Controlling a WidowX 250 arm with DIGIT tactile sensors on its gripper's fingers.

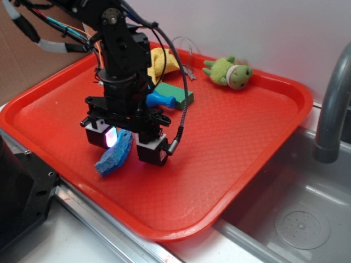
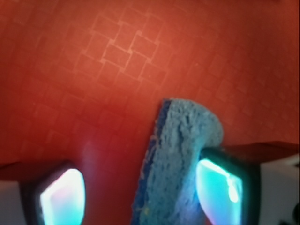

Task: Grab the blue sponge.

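Right now your gripper (image 1: 125,143) hangs low over the near-left part of the red tray (image 1: 236,159), and the blue sponge (image 1: 115,154) lies on the tray between its fingers (image 1: 152,150). From the wrist view you see the sponge (image 2: 177,164) leaning against one glowing pad (image 2: 218,190) while a clear gap separates it from the other, so the fingers stand apart and are not clamped on it. Behind the arm, the green block (image 1: 178,95) and the blue bottle-shaped toy (image 1: 161,100) are partly hidden, and the yellow cloth (image 1: 163,62) is mostly covered.
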